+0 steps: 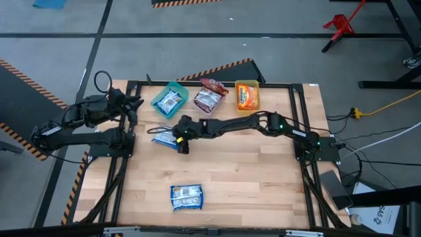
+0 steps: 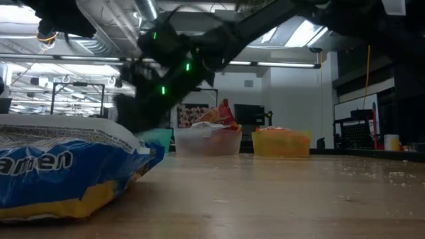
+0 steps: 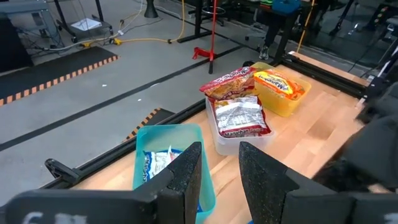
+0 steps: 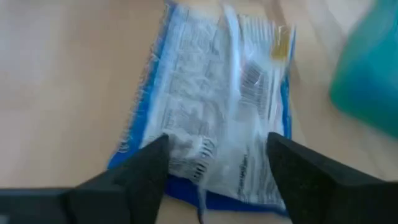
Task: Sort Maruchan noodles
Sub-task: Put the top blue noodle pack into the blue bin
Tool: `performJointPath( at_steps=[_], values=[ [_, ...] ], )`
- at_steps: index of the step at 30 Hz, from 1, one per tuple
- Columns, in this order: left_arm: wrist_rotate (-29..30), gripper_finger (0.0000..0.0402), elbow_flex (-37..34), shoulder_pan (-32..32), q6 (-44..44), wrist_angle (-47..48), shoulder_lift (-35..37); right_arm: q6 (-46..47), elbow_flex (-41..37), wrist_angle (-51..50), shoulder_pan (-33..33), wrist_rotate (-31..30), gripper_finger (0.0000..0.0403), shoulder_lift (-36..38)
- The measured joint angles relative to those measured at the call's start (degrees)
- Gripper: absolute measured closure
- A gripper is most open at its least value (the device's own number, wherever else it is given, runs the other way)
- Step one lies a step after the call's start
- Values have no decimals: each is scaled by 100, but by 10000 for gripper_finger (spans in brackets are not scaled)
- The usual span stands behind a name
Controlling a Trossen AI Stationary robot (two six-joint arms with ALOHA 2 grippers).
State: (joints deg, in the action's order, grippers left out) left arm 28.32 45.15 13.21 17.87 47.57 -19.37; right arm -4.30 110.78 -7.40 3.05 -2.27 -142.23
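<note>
Little can be read. On the blue and yellow plastic noodle packet (image 2: 63, 172) lying nearest in the low view, large white letters show part of a word, roughly "amen", cut off at the picture's edge. In the left wrist view, the orange plastic noodle packet (image 3: 278, 85) in the yellow plastic bin (image 3: 287, 102) carries a red oval logo, its lettering too small to make out. The blue plastic packet (image 4: 217, 106) in the right wrist view shows a barcode and fine print, all blurred.
</note>
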Motion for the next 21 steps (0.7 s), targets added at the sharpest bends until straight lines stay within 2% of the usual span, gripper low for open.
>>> performJointPath(
  at_steps=[3,6,10,16,18,21],
  values=[
    [-66,301,0,0,0,-1,1,249,13,-14,0,-217,131,-85],
    [-68,301,0,0,0,-2,1,277,22,-40,-2,-280,145,-110],
    [-35,301,0,0,-28,-2,1,284,24,-122,-21,-486,216,-107],
    [-35,301,0,0,-42,2,1,394,33,-372,-2,-365,371,-90],
    [-35,301,0,0,-42,16,0,388,33,-400,-1,-317,392,-90],
    [-34,301,0,0,-44,40,0,419,28,-424,0,-315,393,-94]
  ],
)
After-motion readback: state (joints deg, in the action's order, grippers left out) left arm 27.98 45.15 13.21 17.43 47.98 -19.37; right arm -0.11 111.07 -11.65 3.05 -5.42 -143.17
